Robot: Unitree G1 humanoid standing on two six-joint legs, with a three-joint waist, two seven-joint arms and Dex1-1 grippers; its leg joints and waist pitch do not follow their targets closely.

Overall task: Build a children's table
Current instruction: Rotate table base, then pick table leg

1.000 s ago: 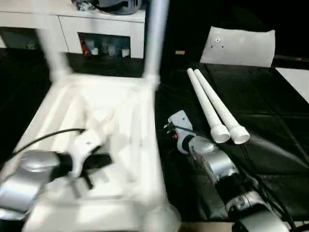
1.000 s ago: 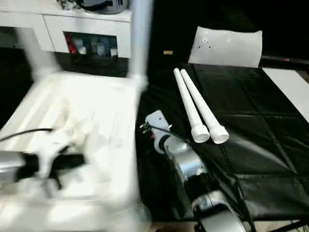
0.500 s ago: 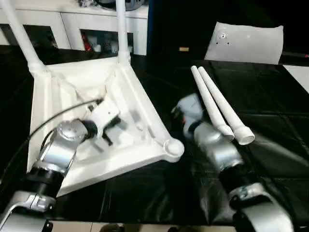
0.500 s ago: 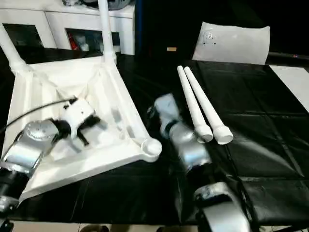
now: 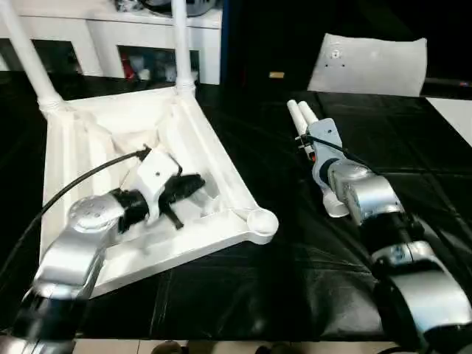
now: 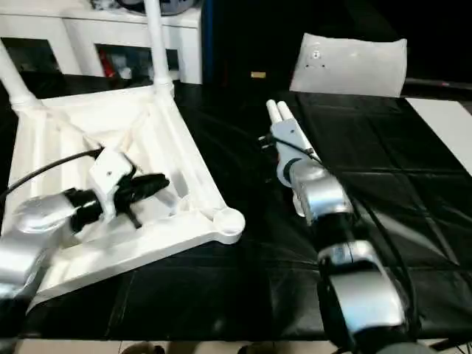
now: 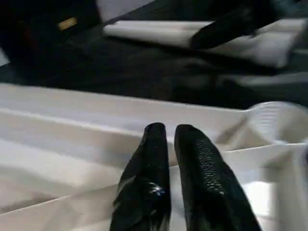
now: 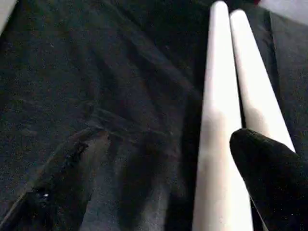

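The black-covered bench (image 5: 295, 280) carries the upturned children's table (image 5: 206, 133) at nine o'clock, two legs (image 5: 181, 44) standing. Two loose legs (image 8: 226, 96) lie at two o'clock. Right pincer (image 8: 159, 159) spread over them; left pincer (image 7: 171, 139) nearly pressed together above the ribbed underside.

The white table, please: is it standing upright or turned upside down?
Upside down. The table lies with its ribbed underside facing up, two legs rising from the far corners and a near corner socket empty.
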